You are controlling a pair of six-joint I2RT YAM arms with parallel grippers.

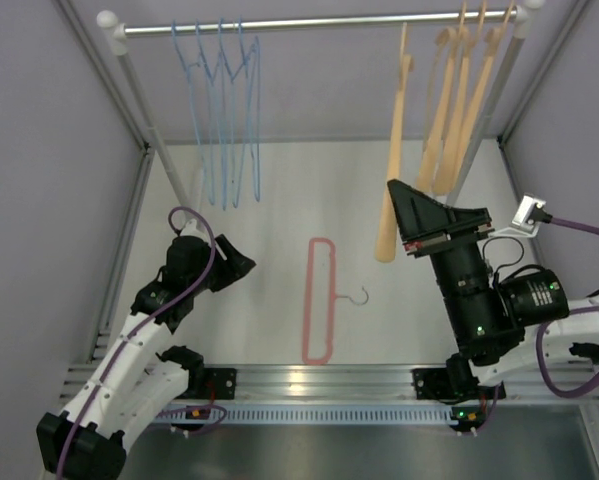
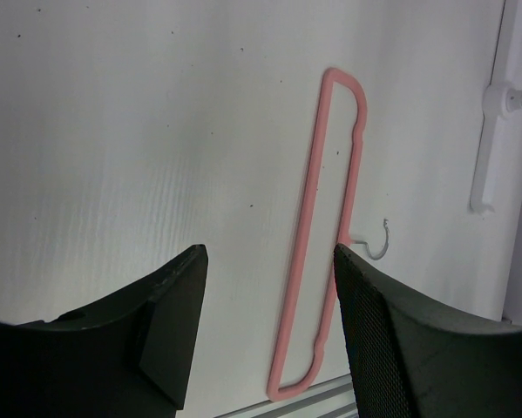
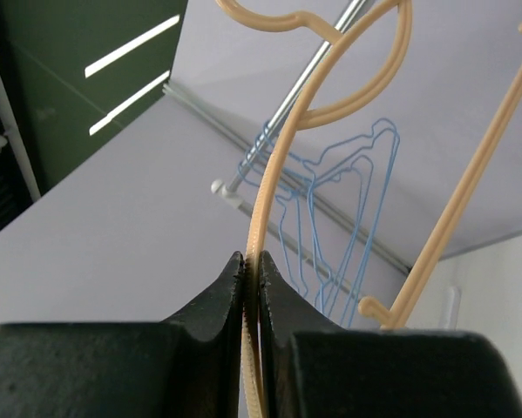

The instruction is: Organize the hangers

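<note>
Along the far edge of the table [image 1: 269, 210] a silver rail [image 1: 319, 22] runs overhead. Four thin blue wire hangers [image 1: 224, 120] hang from it toward the far left corner, bunched close together, and a cluster of peach hangers [image 1: 459, 95] hangs toward the far right corner. The right gripper [image 3: 250, 272] sits up beside that cluster, its jaws pressed tight on the thin edge of the leftmost peach hanger [image 1: 394, 140], which hangs a little apart from the others. That hanger's hook is not yet over the rail. The pink hanger [image 1: 320, 300] lies flat on the table about midway between the left and right edges. Its long side runs near to far, its near end is almost at the near edge, and its small metal hook [image 1: 357, 296] points right. The left gripper [image 2: 267, 279] hovers low over the table just left of it, jaws spread wide with nothing between them.
</note>
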